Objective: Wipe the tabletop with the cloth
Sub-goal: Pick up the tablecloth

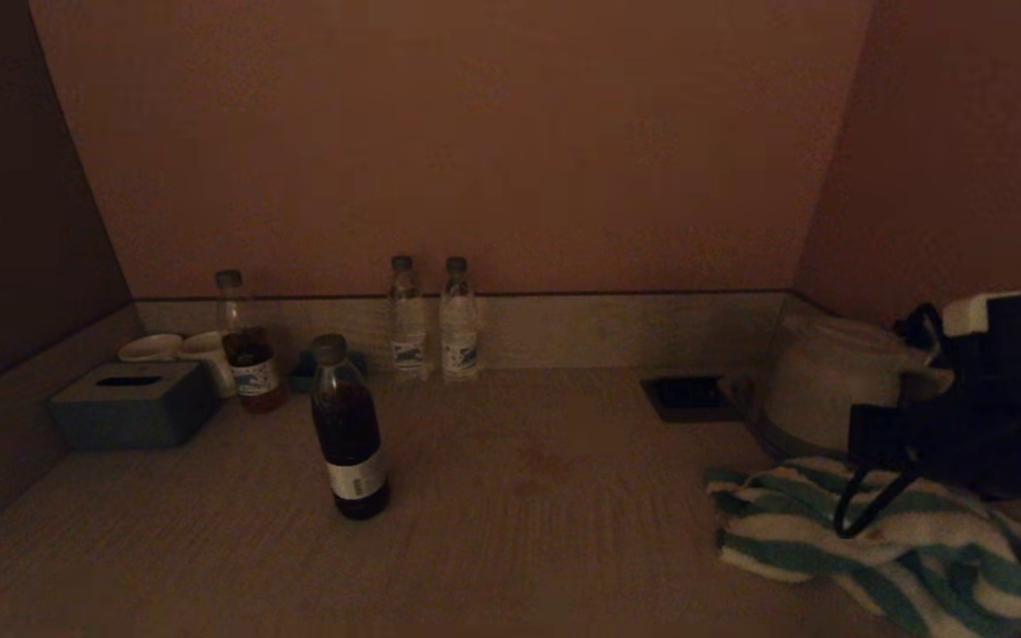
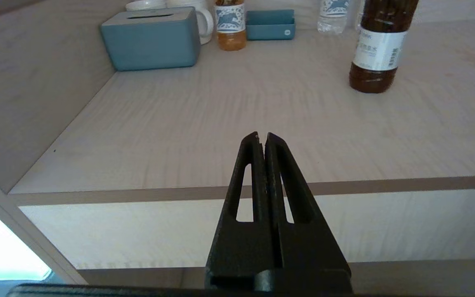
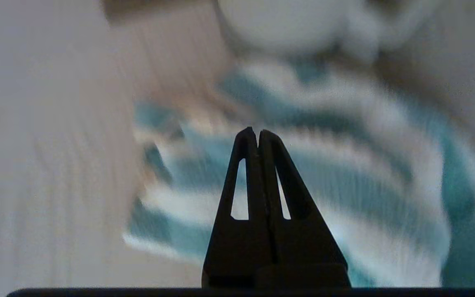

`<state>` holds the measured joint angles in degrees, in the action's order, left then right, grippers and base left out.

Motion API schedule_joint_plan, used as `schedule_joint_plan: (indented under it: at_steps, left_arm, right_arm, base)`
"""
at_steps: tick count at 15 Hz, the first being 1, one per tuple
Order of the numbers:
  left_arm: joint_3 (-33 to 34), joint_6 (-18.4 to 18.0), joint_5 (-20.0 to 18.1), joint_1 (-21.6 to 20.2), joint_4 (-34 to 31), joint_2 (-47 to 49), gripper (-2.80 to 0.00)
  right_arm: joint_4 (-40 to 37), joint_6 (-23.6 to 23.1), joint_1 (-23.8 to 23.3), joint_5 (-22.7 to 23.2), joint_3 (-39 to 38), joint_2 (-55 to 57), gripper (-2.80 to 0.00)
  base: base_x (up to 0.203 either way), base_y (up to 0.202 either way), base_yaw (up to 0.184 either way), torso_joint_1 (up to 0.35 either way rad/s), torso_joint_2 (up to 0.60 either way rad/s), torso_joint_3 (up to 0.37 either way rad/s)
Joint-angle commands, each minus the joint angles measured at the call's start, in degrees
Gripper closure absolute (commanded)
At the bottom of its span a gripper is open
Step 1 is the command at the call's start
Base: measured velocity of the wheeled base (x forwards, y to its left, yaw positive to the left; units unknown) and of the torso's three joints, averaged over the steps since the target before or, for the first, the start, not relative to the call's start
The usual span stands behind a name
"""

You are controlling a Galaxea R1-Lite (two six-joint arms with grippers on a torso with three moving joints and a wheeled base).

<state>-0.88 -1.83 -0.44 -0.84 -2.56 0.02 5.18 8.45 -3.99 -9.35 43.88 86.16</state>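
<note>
The cloth [image 1: 883, 549], a fluffy towel with teal and white stripes, lies crumpled on the right front of the pale wood-grain tabletop [image 1: 519, 496]. My right arm [image 1: 971, 416] reaches in from the right above it. In the right wrist view my right gripper [image 3: 258, 133] hangs over the cloth [image 3: 344, 165], shut with nothing between its fingers. My left gripper [image 2: 262, 135] is shut and empty, hovering just off the front edge of the tabletop [image 2: 221, 115] on the left side.
A dark bottle [image 1: 349, 434] stands left of centre. At the back left are a blue tissue box [image 1: 134, 403], white cups [image 1: 183, 347] and an amber bottle [image 1: 249, 359]. Two water bottles [image 1: 433, 317] stand at the back wall. A white kettle [image 1: 825, 385] and a black socket [image 1: 688, 396] sit behind the cloth.
</note>
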Motion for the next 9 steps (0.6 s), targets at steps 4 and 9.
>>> schedule_joint_plan:
  at_steps: [4, 9]
  left_arm:
    - [0.0, 0.0, 0.0, 0.1, 0.0, 0.1, 0.00]
    - [0.0, 0.0, 0.0, 0.0, 0.0, 0.1, 0.00]
  right_arm:
    - [0.0, 1.8, -2.3, 7.7, -5.5, 0.5, 0.00]
    - [0.2, 1.7, -2.3, 8.5, -6.7, 0.0, 0.00]
  base:
    - [0.000, 0.000, 0.000, 0.000, 0.00, 0.000]
    - [0.000, 0.000, 0.000, 0.000, 0.00, 0.000]
